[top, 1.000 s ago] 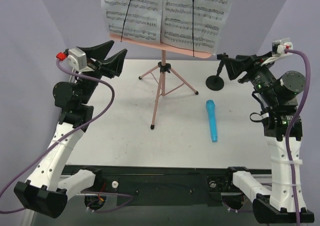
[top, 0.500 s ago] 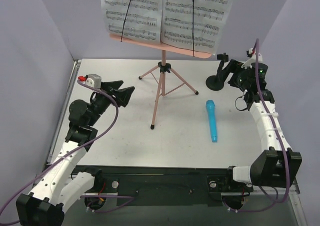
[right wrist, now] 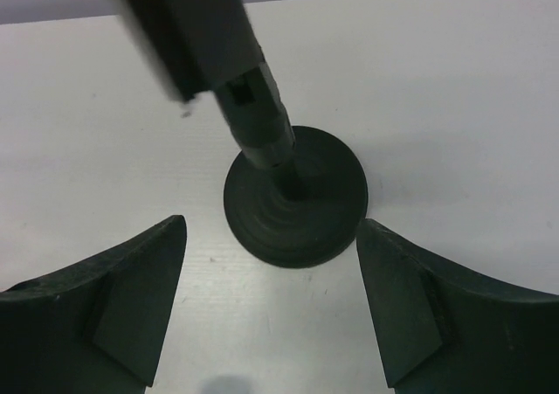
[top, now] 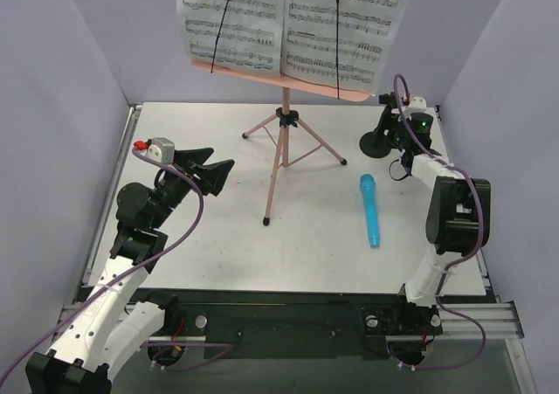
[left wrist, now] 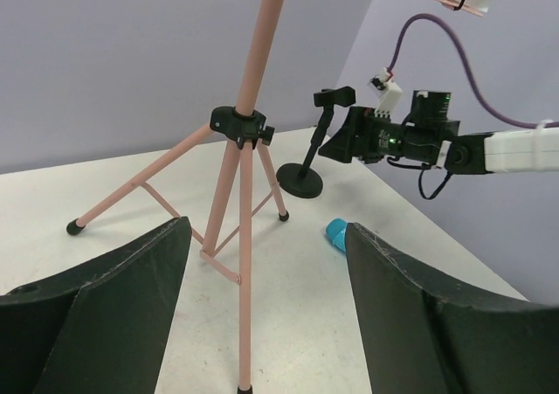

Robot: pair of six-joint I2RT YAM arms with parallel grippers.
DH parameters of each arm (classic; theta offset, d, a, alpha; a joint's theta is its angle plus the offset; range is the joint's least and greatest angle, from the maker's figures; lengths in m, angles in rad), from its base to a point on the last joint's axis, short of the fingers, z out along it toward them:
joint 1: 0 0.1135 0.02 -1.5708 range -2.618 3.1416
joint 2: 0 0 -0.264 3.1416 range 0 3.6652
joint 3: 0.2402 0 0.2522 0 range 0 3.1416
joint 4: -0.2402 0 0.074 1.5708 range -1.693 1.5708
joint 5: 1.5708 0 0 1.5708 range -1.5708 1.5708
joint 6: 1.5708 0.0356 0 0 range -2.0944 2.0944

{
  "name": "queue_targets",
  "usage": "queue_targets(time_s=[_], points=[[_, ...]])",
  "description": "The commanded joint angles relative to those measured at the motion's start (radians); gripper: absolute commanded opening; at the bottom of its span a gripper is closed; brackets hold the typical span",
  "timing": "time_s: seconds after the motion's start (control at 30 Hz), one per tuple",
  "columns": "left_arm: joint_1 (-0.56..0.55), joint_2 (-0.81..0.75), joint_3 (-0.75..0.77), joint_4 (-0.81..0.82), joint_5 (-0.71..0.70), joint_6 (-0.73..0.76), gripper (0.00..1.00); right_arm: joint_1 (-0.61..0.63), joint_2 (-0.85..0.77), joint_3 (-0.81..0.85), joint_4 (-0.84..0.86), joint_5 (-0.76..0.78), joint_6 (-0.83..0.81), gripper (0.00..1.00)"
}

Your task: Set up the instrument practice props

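Two pages (top: 293,27) sit on the upright pink music stand (top: 281,145), but the blue microphone (top: 370,209) lies flat on the table (top: 201,245), well apart from both grippers. The black mic stand (right wrist: 295,197) rises just ahead between the right gripper's (right wrist: 271,228) spread, empty fingers. The left gripper (left wrist: 264,228), also spread and empty, faces the tripod legs, which stand between it and the microphone.

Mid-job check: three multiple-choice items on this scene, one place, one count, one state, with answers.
1. The microphone lies: A) flat on the table, right of the music stand; B) on that stand; C) on the floor.
2. Pages on the music stand: A) one; B) two; C) three.
3. The right gripper is: A) open, pointed at the mic stand; B) shut on it; C) shut, empty.
1 A, seen lying there from above; 2 B, two sheets side by side; 3 A, fingers spread apart.
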Motion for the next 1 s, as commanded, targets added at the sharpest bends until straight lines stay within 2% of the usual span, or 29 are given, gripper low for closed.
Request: queue_targets(time_s=[0.0,0.1,0.23,0.3,0.33,0.37,0.47,0.63,0.73,0.8,0.83,0.9,0.93,0.97], points=[[-0.001,0.001,0.021,0.007,0.038,0.003,0.82,-0.016,0.1,0.083,0.283,-0.068,-0.041,0.73],[-0.001,-0.014,0.021,-0.002,0.028,0.008,0.82,-0.016,0.192,0.095,0.429,-0.128,-0.043,0.67],[0.0,-0.031,0.03,-0.028,0.024,0.022,0.82,-0.016,0.269,0.109,0.592,-0.128,-0.078,0.49],[0.0,-0.039,0.03,-0.037,0.027,0.026,0.82,-0.017,0.28,0.135,0.585,-0.137,-0.078,0.38],[0.0,-0.042,0.032,-0.044,0.025,0.029,0.82,-0.019,0.277,0.138,0.578,-0.143,-0.078,0.28],[0.0,-0.048,0.029,-0.045,0.024,0.029,0.82,-0.021,0.271,0.126,0.583,-0.148,-0.076,0.24],[0.0,-0.051,0.024,-0.047,0.022,0.031,0.82,-0.025,0.202,0.082,0.632,-0.131,-0.076,0.02],[0.0,-0.059,0.041,-0.06,0.034,0.04,0.82,-0.036,0.004,-0.105,0.69,-0.019,-0.128,0.0],[0.002,-0.063,0.047,-0.093,0.041,0.049,0.81,-0.036,-0.218,-0.207,0.626,-0.008,-0.136,0.0],[0.004,-0.063,0.056,-0.122,0.045,0.066,0.81,-0.034,-0.383,-0.294,0.556,-0.008,-0.095,0.0],[0.005,-0.063,0.061,-0.129,0.047,0.072,0.81,-0.028,-0.435,-0.348,0.479,-0.008,-0.086,0.0],[0.007,-0.069,0.065,-0.152,0.051,0.079,0.81,-0.004,-0.663,-0.417,0.311,-0.004,-0.018,0.0],[0.008,-0.074,0.067,-0.157,0.053,0.08,0.81,0.008,-0.709,-0.454,0.263,0.01,-0.009,0.0],[0.008,-0.077,0.066,-0.166,0.056,0.082,0.81,0.053,-0.802,-0.478,0.18,0.018,-0.003,0.0]])
